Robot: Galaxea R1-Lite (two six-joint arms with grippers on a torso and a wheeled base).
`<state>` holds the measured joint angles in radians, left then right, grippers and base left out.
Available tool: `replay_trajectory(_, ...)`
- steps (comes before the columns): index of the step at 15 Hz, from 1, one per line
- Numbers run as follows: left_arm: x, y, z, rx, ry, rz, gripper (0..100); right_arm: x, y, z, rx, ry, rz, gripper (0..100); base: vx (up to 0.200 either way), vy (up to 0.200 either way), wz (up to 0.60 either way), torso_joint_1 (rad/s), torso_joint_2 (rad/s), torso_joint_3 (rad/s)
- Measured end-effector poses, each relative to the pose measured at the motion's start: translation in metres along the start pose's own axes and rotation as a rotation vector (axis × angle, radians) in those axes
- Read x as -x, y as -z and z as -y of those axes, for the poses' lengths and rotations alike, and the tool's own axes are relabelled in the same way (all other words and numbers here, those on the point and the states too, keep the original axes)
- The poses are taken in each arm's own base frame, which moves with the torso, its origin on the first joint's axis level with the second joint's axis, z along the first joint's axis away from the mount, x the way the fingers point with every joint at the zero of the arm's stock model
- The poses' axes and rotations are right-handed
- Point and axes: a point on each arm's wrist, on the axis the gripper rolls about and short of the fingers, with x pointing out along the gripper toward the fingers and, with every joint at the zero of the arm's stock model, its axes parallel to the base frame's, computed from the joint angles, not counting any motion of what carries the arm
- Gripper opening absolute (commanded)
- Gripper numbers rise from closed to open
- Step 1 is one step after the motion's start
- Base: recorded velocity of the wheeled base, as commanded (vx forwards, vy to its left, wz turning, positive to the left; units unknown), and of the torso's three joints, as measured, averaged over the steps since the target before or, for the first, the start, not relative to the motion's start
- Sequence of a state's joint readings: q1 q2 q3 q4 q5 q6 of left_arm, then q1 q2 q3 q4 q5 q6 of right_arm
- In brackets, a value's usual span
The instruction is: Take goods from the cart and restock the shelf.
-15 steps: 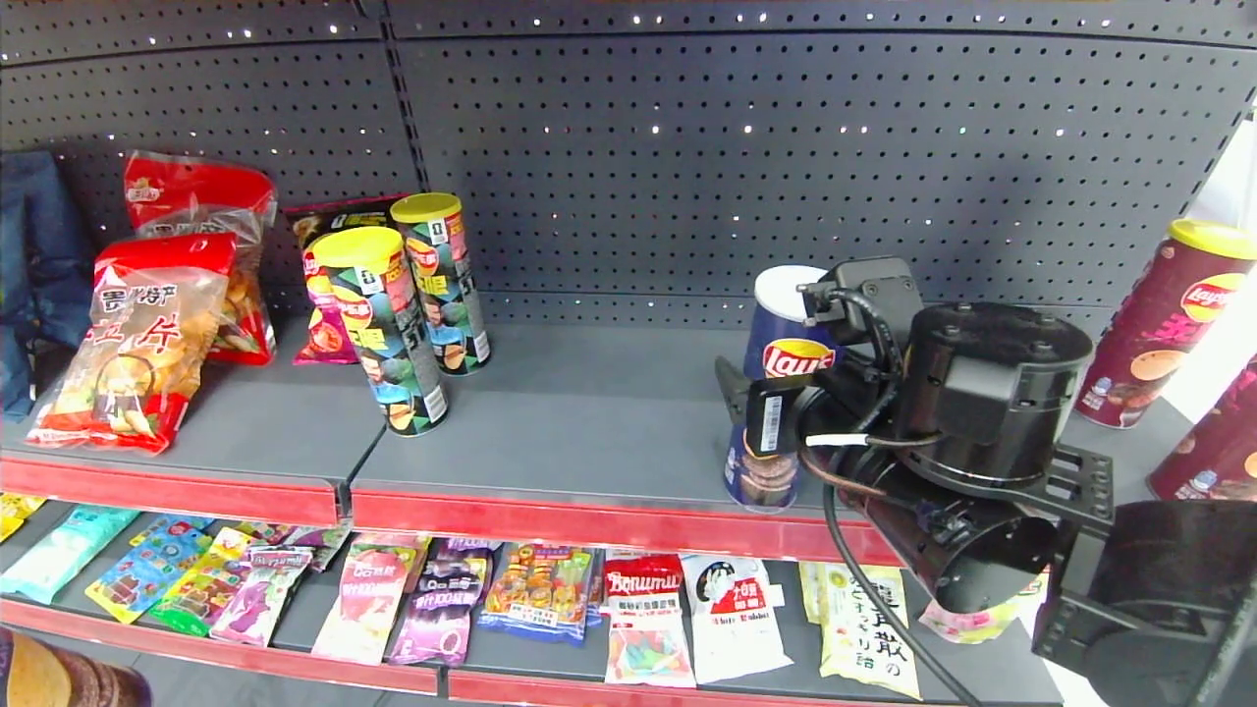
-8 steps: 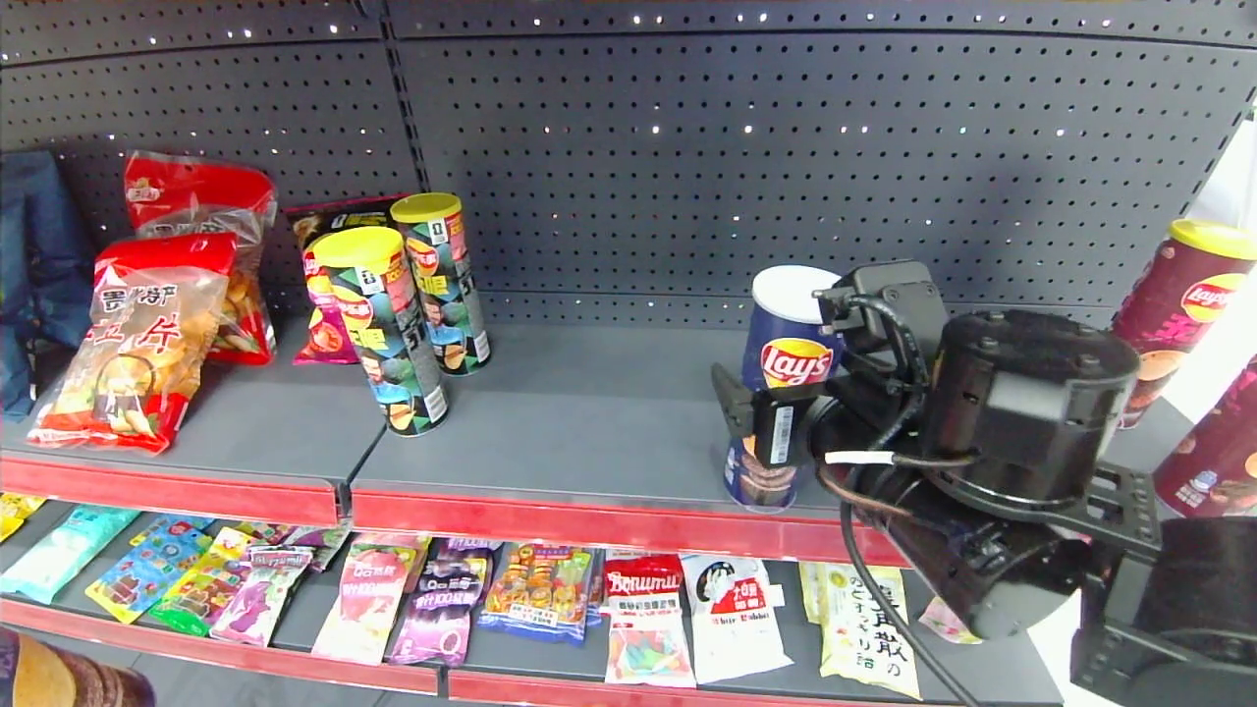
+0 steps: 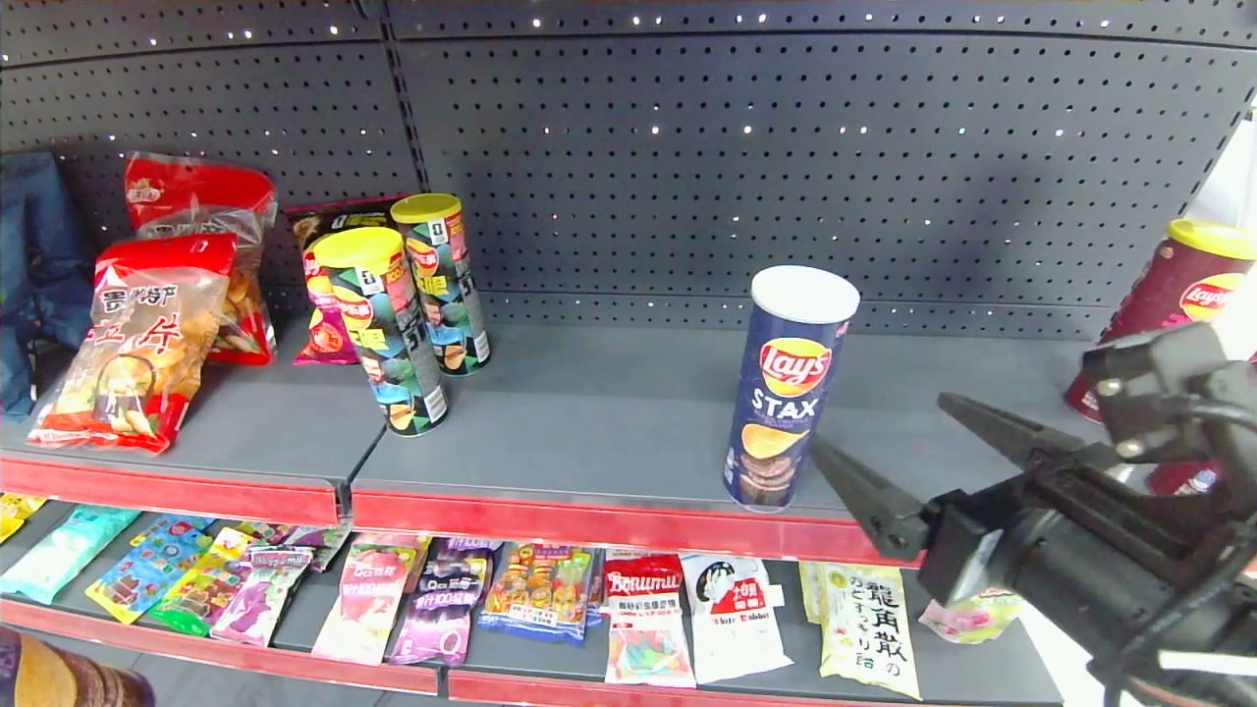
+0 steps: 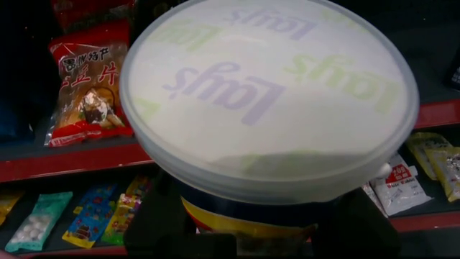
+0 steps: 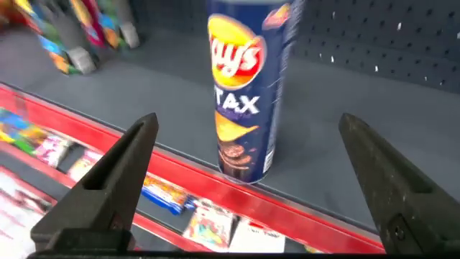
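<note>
A dark blue chips can (image 3: 791, 383) with a white lid stands upright near the red front edge of the grey shelf (image 3: 599, 412). My right gripper (image 3: 879, 424) hangs open just right of and in front of it, not touching. In the right wrist view the blue can (image 5: 248, 93) stands beyond the spread fingers (image 5: 108, 187), and nothing lies between them. My left gripper (image 4: 251, 234) is shut on another chips can (image 4: 266, 93), whose translucent lid faces the left wrist camera. A bit of that can (image 3: 59, 678) shows at the lower left of the head view.
Two patterned cans with yellow lids (image 3: 393, 314) and red snack bags (image 3: 147, 334) stand at the shelf's left. Maroon cans (image 3: 1174, 314) stand at its right end. Bare shelf lies between the patterned cans and the blue can. Snack packets (image 3: 550, 599) fill the lower shelf.
My right gripper has let go of the blue can and drawn back to the right and towards me. The can stays upright where it stood.
</note>
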<state>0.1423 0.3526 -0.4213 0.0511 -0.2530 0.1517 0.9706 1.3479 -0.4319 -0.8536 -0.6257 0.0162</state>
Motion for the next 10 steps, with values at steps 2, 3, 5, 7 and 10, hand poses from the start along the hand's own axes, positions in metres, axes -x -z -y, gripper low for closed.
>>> replay_trajectory(2, -0.001, 0.0, 0.0, 0.001, 0.0, -0.003, 0, 0.004, -0.003, 0.026, -0.011, 0.047, 0.023, 100, 0.0, 0.0, 0.0, 0.0, 0.0, 0.0)
replay_trajectory(3, -0.001, 0.0, 0.0, 0.0, 0.001, -0.005, 0, 0.002, -0.002, 0.042, -0.013, 0.068, 0.024, 100, 0.0, 0.0, 0.0, 0.0, 0.0, 0.0)
replay_trajectory(5, -0.002, 0.0, 0.0, 0.0, 0.001, -0.008, 0, 0.001, 0.004, 0.076, -0.009, 0.033, 0.014, 100, 0.0, 0.0, 0.0, 0.0, 0.0, 0.0)
replay_trajectory(7, -0.002, -0.001, -0.001, 0.0, 0.002, -0.007, 0, 0.016, 0.017, 0.096, 0.01, -0.009, -0.009, 100, 0.0, 0.0, 0.0, 0.0, 0.0, 0.0)
replay_trajectory(10, -0.003, -0.002, -0.001, -0.002, 0.01, -0.005, 0, 0.052, 0.032, 0.106, 0.034, -0.015, -0.034, 100, 0.0, 0.0, 0.0, 0.0, 0.0, 0.0)
